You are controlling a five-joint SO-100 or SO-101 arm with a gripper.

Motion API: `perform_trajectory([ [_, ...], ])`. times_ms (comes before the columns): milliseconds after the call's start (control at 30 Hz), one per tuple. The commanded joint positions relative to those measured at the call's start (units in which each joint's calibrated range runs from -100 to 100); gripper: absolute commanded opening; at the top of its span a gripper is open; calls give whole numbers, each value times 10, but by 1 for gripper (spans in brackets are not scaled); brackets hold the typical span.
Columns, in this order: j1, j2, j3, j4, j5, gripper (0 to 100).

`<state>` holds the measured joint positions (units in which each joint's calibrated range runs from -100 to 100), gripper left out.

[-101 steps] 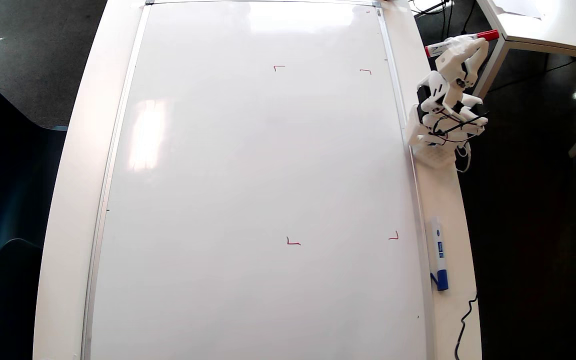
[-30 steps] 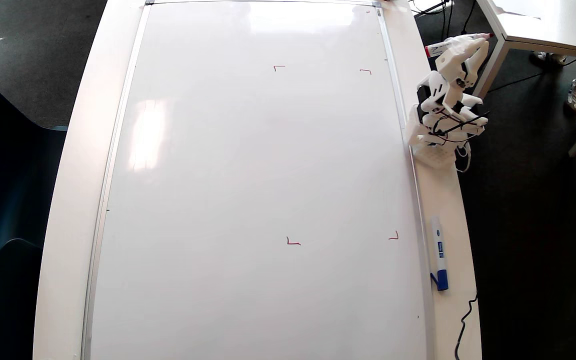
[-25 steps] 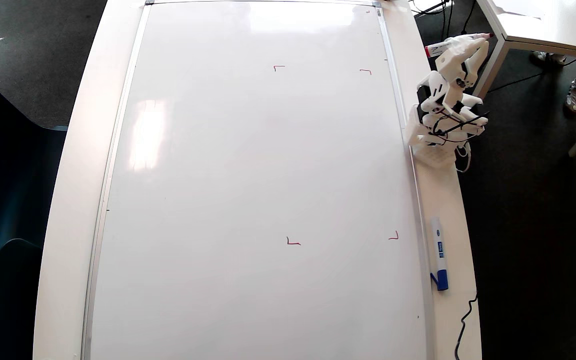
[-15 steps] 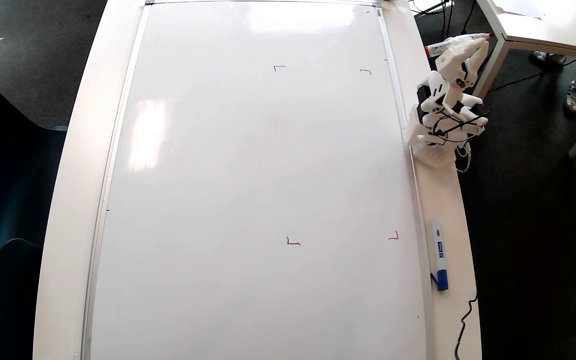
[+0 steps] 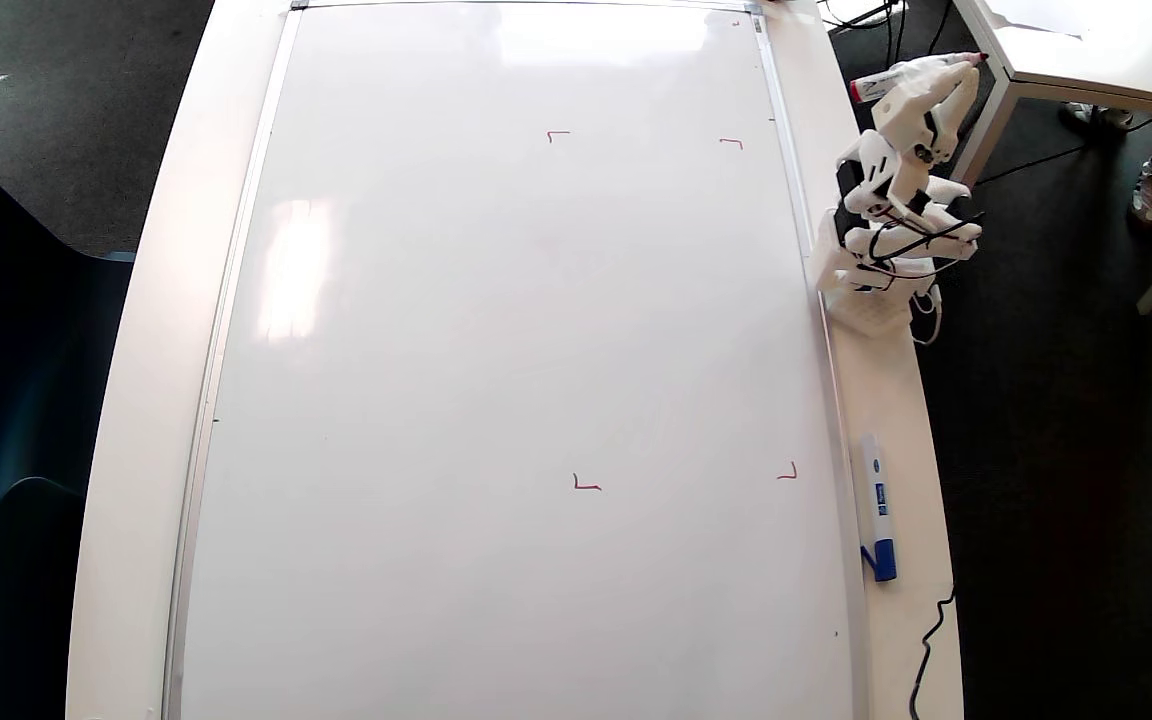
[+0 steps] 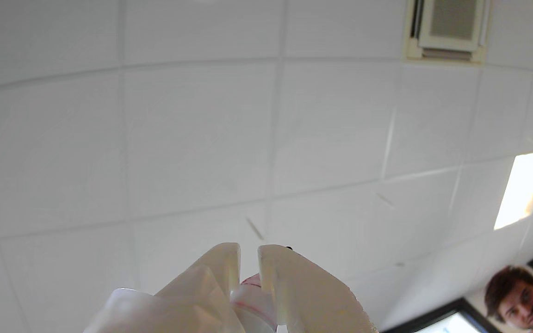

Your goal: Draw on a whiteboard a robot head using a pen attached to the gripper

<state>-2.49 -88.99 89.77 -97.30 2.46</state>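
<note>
The whiteboard fills the overhead view and carries only small red corner marks; the robot head is not in view. The white arm stands at the board's right edge. Its gripper is raised beyond the table's right edge, shut on the pen. The pen lies crosswise, its red tip pointing right. In the wrist view the camera faces the ceiling. There the gripper holds the pen between its two white fingers.
A marker with a blue cap lies on the table strip right of the board. A second white table and its leg stand close to the gripper. A black cable trails below. A person's feet and face show.
The gripper with the pen has shifted toward the top of the overhead view as the arm lifted. The long red cap seen 3.4 s ago is gone, leaving a short red tip.
</note>
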Motion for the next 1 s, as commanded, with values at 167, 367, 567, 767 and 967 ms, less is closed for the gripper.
perform_trajectory([
  [167, 4, 254, -325, 99, 2, 1],
  [367, 44, 341, -529, 336, 2, 1],
  [567, 58, 353, -655, 612, 12, 1],
  [767, 53, 354, -691, 845, 146, 1],
  [967, 30, 354, -675, 923, 220, 1],
])
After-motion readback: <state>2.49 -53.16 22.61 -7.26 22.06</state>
